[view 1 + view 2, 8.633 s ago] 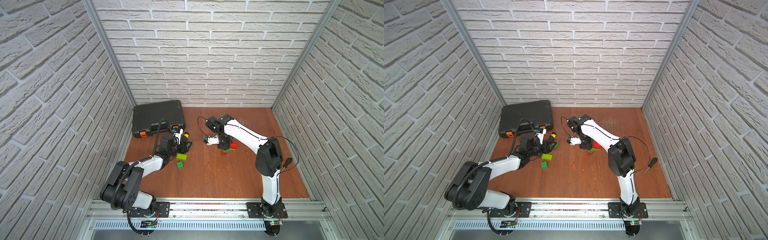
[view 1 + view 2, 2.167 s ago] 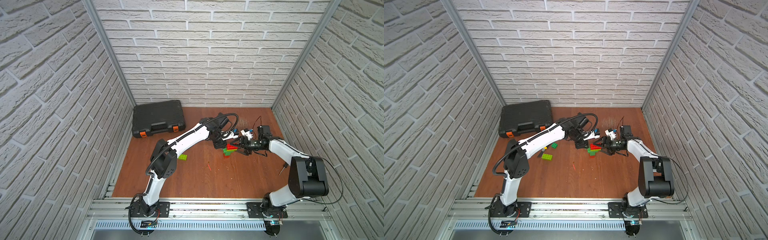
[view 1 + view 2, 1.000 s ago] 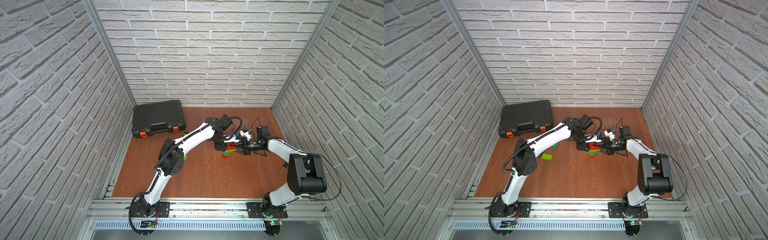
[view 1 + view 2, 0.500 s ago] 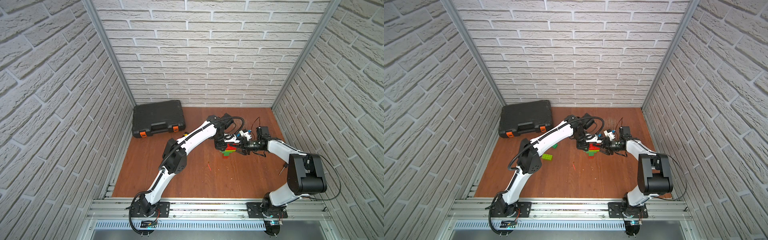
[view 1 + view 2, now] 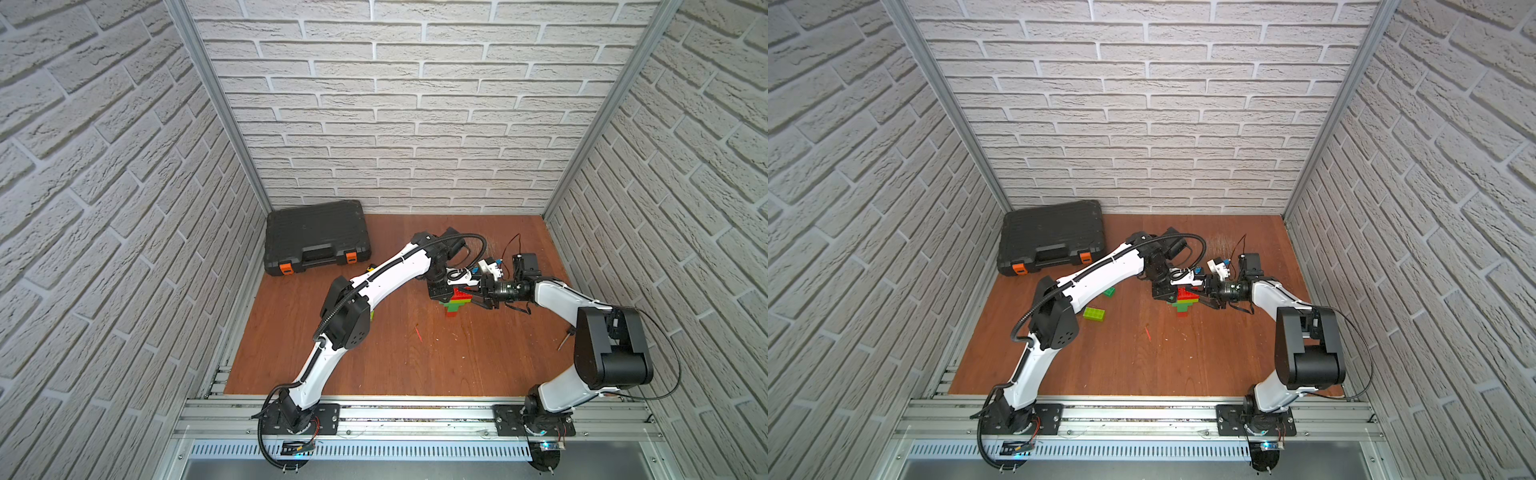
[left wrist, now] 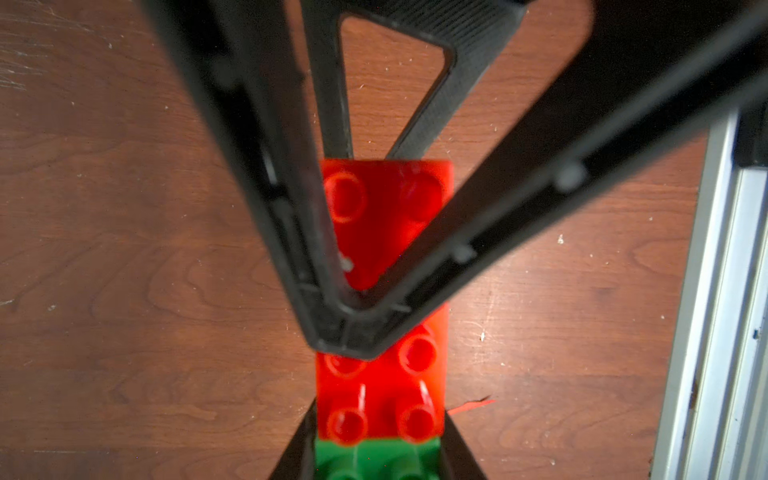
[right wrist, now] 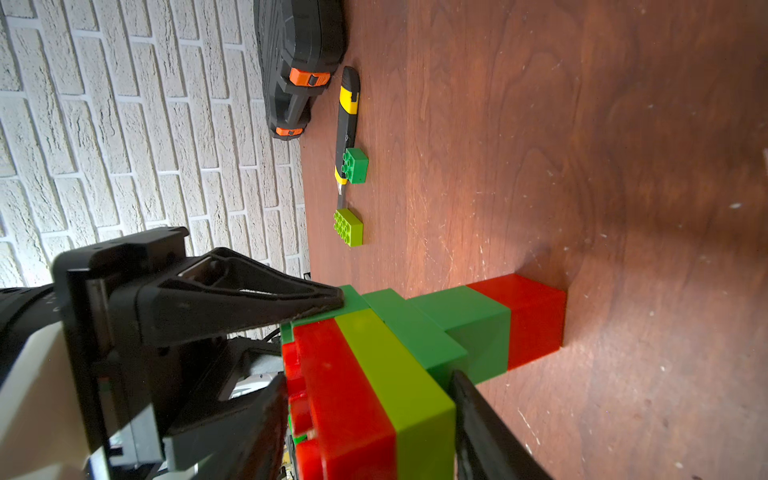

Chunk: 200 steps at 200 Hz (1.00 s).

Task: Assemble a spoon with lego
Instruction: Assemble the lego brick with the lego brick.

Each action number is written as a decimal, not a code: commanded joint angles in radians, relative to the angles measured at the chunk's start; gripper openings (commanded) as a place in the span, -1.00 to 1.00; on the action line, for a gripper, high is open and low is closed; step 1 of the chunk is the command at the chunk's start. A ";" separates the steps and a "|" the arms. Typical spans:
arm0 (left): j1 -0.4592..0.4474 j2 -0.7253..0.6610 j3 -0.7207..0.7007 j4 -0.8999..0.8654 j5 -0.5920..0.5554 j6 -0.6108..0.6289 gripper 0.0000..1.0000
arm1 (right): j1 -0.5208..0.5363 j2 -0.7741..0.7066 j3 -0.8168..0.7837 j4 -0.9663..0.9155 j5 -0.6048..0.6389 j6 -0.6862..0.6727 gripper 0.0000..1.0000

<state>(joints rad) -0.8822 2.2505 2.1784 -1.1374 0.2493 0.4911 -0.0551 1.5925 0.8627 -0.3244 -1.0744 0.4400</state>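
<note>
The spoon (image 7: 374, 361) is glossy plastic, the table (image 5: 415, 365) scuffed wood, the case (image 5: 316, 232) matt plastic.

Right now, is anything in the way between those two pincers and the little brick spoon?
Nothing visible. The left pincer, part open, grips the green brick at the end of the spoon's head, and the right pincer clasps the striped head from both sides. The loose dark green brick, lime brick and knife lie well away from the spoon.

Spoon (image 5: 456, 300) upright, right of centre.
Red head up, red stem down; lime brick (image 5: 1094, 313) and green brick (image 5: 1109, 292) loose to its left.
</note>
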 commanded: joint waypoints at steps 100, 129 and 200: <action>-0.028 0.009 -0.067 0.149 0.031 -0.020 -0.48 | 0.038 0.045 -0.040 -0.098 0.147 -0.023 0.22; -0.028 0.004 -0.057 0.156 0.018 -0.029 -0.31 | 0.038 0.033 -0.025 -0.114 0.150 -0.026 0.23; -0.028 -0.002 -0.042 0.148 -0.005 -0.032 -0.01 | 0.038 0.026 -0.015 -0.125 0.150 -0.027 0.30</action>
<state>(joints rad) -0.9047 2.2379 2.1418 -1.0134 0.2504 0.4667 -0.0349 1.5948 0.8711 -0.3557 -1.0565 0.4305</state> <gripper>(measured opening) 0.486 0.644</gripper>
